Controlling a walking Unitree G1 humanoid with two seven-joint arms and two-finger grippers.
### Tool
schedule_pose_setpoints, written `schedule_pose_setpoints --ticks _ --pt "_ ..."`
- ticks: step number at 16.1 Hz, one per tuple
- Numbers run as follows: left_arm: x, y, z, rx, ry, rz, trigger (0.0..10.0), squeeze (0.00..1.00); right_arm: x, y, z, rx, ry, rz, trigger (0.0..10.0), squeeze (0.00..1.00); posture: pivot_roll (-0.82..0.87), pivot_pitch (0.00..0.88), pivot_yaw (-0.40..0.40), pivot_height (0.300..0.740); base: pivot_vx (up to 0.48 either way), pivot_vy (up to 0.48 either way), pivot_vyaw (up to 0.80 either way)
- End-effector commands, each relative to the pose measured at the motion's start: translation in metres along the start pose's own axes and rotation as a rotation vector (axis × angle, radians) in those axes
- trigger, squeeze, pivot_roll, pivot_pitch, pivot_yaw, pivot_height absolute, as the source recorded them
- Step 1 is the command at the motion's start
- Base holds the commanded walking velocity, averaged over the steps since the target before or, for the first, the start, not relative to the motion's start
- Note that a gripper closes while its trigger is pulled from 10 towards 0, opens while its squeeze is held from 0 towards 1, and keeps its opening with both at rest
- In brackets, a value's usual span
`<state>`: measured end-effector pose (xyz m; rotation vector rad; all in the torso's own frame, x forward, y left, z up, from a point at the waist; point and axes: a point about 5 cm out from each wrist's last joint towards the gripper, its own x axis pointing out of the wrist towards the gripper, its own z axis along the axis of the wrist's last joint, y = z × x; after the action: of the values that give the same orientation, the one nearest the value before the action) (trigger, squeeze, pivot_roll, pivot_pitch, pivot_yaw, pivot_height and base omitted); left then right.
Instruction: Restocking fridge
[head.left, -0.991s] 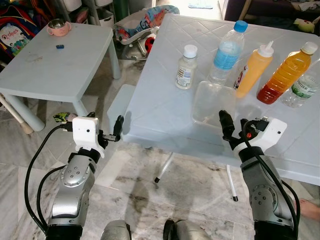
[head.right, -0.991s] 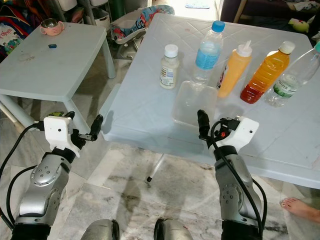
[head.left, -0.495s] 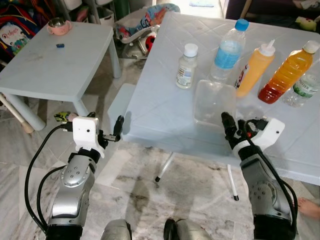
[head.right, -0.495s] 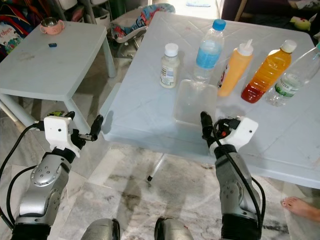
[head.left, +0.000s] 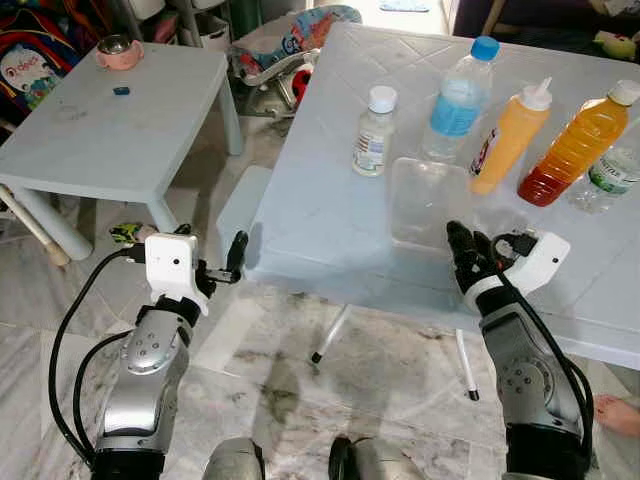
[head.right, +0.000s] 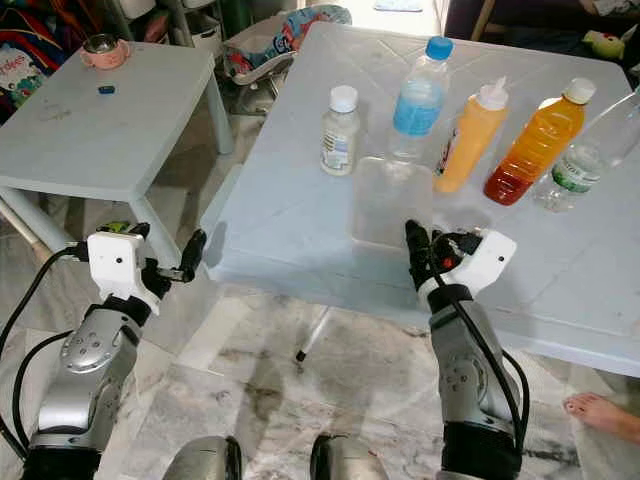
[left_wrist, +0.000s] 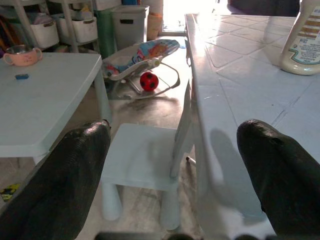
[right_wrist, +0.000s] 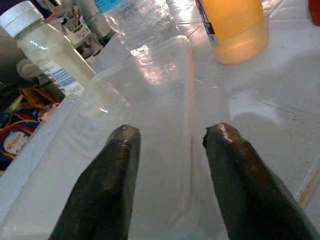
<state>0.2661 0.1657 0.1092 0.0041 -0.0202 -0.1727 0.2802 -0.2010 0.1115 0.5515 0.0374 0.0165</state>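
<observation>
Early in the restock, by the look of it: nothing lifted, nothing near a fridge. Right gripper (head.left: 466, 247) poised over the near edge of the desk (head.left: 320, 200), fingers spread and empty, straddling the right rim of a clear plastic container (head.left: 428, 200) lying flat just ahead of the fingertips. Beyond that container, in a row farther from the gripper: a small white-capped bottle (head.left: 373, 132) off to its left, a blue-capped water bottle (head.left: 456, 98) straight ahead, an orange squeeze bottle (head.left: 508, 137) and an orange juice bottle (head.left: 574, 147) to its right, and a clear green-labelled bottle (head.left: 606, 177) at the far right. All standing upright, untouched. Left gripper (head.left: 233, 258) held off the desk's left corner, fingers wide apart with nothing between them, a small white stool (left_wrist: 145, 157) ahead and below it. Likely step in hand: closing on the container's rim. Still left: every item to pick up and carry to the fridge.
</observation>
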Motion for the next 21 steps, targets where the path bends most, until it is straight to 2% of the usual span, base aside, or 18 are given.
schedule_pose_setpoints --ticks 1,6,12,13,14,17,21 --pt "0.0 -0.001 -0.002 0.011 0.011 -0.012 10.0 0.0 -0.002 -0.005 -0.002 0.016 0.01 -0.034 0.0 0.0 0.05 0.117 -0.005 0.74 0.0 0.0 0.0" --pt "0.001 0.0 -0.001 0.011 0.005 -0.005 10.0 0.0 0.001 0.013 -0.003 0.015 0.006 0.006 0.0 0.0 0.05 0.121 -0.009 0.74 0.0 0.0 0.0" --pt "-0.007 -0.003 -0.014 -0.015 0.046 0.01 10.0 0.0 -0.005 0.019 -0.003 -0.007 -0.003 -0.002 0.0 0.0 0.03 0.099 -0.022 0.74 0.0 0.0 0.0" --pt "-0.006 -0.003 -0.014 -0.015 0.047 0.008 10.0 0.0 -0.006 0.021 -0.004 -0.011 -0.001 0.007 1.7 0.0 0.03 0.097 -0.022 0.74 0.0 0.0 0.0" --pt "-0.005 0.0 -0.014 -0.014 0.048 0.011 10.0 0.0 -0.008 0.025 -0.006 -0.041 0.009 0.025 10.0 0.0 0.03 0.091 -0.024 0.74 0.0 0.0 0.0" --pt "-0.001 0.005 -0.014 -0.025 0.052 0.036 10.0 0.0 -0.01 0.03 -0.01 -0.088 0.025 0.046 10.0 0.0 0.03 0.081 -0.029 0.74 0.0 0.0 0.0" --pt "0.0 -0.001 -0.02 -0.043 0.064 0.035 10.0 0.0 -0.007 0.029 -0.004 -0.125 0.009 0.026 10.0 0.0 0.01 0.07 -0.024 0.74 -0.137 0.0 0.0"
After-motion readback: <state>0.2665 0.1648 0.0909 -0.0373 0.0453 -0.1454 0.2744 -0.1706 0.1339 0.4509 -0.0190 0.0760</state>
